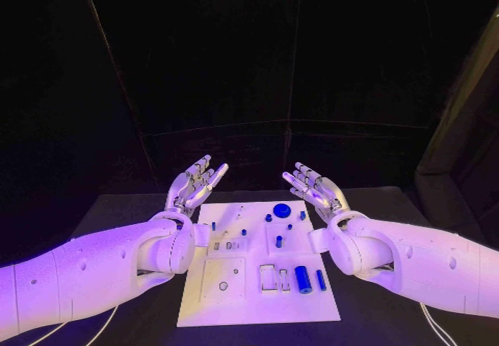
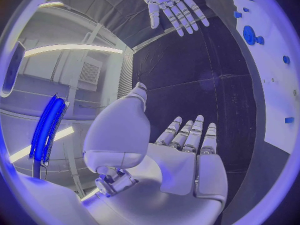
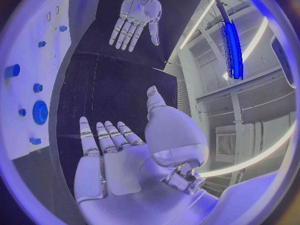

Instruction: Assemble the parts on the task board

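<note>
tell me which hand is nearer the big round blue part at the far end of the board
Right. The right hand hovers open just beyond the round blue part; the left hand hovers farther off, across the task board.

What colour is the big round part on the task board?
Blue. The round part on the white task board shows best in the head view.

The task board (image 1: 223,306) lies mid-table between the left hand (image 1: 193,186) and right hand (image 1: 315,189), parts (image 1: 303,279) on it.

No text, label, brand, number or sign can be read anywhere: the task board (image 1: 260,303) shows plain white, and its blue parts (image 1: 303,279) carry no legible marking.
</note>
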Action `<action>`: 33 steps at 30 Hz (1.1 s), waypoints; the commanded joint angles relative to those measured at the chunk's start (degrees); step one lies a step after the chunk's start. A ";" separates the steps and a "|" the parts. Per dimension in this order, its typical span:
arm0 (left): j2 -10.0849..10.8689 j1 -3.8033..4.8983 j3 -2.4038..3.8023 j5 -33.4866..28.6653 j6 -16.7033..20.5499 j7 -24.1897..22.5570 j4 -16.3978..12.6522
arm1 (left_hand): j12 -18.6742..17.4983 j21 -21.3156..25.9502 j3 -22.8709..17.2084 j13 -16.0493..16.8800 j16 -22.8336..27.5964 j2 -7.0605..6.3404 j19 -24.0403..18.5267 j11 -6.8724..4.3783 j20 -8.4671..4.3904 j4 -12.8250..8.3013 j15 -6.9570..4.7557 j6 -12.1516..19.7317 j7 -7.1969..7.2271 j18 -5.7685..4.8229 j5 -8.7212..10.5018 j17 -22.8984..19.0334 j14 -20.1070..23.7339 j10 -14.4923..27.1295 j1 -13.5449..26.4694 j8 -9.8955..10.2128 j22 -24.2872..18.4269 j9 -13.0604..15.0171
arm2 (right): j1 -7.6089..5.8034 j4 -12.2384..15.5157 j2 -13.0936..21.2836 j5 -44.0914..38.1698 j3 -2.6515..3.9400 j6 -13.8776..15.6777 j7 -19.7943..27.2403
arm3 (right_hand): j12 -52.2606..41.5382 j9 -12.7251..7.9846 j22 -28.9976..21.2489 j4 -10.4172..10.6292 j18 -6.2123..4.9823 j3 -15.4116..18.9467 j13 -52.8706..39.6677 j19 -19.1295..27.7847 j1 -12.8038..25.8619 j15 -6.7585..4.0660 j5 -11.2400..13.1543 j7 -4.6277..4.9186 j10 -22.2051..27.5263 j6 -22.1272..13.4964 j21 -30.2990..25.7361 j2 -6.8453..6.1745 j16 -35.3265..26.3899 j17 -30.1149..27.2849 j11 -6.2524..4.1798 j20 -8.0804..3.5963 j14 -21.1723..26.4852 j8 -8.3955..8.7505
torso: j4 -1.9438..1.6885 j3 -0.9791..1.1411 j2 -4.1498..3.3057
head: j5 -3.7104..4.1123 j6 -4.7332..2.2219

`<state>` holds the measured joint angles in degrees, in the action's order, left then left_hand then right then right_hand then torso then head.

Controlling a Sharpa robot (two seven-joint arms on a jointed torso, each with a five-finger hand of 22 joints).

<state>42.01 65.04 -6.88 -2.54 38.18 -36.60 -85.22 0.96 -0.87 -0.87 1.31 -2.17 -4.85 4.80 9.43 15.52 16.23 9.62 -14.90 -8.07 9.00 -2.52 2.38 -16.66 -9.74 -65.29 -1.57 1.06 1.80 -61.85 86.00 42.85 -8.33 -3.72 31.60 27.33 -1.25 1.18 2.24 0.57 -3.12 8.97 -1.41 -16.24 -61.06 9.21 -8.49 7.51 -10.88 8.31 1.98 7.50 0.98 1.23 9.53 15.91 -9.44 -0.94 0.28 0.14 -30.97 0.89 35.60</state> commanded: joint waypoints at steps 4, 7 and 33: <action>-0.07 0.12 0.01 -0.60 -2.83 -4.28 0.04 | 0.48 -0.40 -0.28 0.15 -0.32 0.29 0.18 0.91 0.79 0.59 0.46 -1.17 -4.09 1.21 -0.40 0.21 -1.24 -0.48 -2.28 -0.36 0.14 0.14 | -0.34 -0.42 -0.23 -5.76 -0.28 -7.62 -0.70 | -0.53 0.35 0.42 -2.51 -0.54 0.23 -0.35 -1.59 -5.64 1.73 -1.29 6.08 -3.33 2.86 0.98 1.14 0.75 0.42 1.97 0.96 -3.51 -0.58 | 0.01 0.00 0.00 | 0.00 0.00; 0.67 0.18 0.03 -2.52 -3.37 -4.63 0.39 | 0.52 -0.43 -0.45 0.18 -0.41 0.50 0.19 1.19 0.90 0.54 0.67 -1.35 -4.35 1.14 -0.39 0.28 -1.59 -0.76 -2.45 -0.38 0.16 0.16 | -0.39 -2.72 0.97 -8.54 -0.24 -8.68 -0.68 | -0.71 0.48 0.76 -4.19 -0.65 -0.19 -0.51 -3.57 -7.34 2.47 -2.05 6.99 -5.40 4.40 1.64 1.35 1.17 0.69 2.87 0.91 -6.39 -0.72 | 0.36 0.06 -0.46 | -0.41 -0.17; 6.74 0.35 0.01 -0.34 -11.20 -4.28 -5.87 | 6.25 -15.54 0.87 2.45 -9.11 6.60 36.05 2.58 0.75 -4.26 0.16 -32.22 -6.30 1.60 -0.32 3.45 -37.01 -40.37 -8.93 -5.51 6.47 2.46 | -6.55 -9.02 1.92 -48.41 1.28 -10.67 -8.86 | -6.09 2.77 5.85 -17.27 -7.51 -5.10 -2.22 -41.85 -18.27 -5.07 -3.41 3.95 -54.63 48.05 18.00 1.80 10.40 3.05 -2.01 -5.60 -60.51 -6.26 | -0.79 -0.12 -4.85 | 0.25 -0.57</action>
<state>48.47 65.24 -6.91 -3.84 30.33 -38.75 -90.22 7.27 -16.15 0.04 3.84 -11.27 1.66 40.01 12.22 16.33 12.33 9.93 -46.03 -11.39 10.16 -2.90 5.91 -53.00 -49.50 -73.76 -6.89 7.54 4.21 -67.93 77.35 45.00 -45.12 -2.53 22.35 22.32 -7.10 3.88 6.94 -14.61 -9.38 4.93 -3.51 -50.24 -77.34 7.38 -10.52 12.13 -56.80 48.85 15.98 9.03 9.81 3.83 9.95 13.42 -59.38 -6.64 -0.10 0.13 -34.66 1.00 34.88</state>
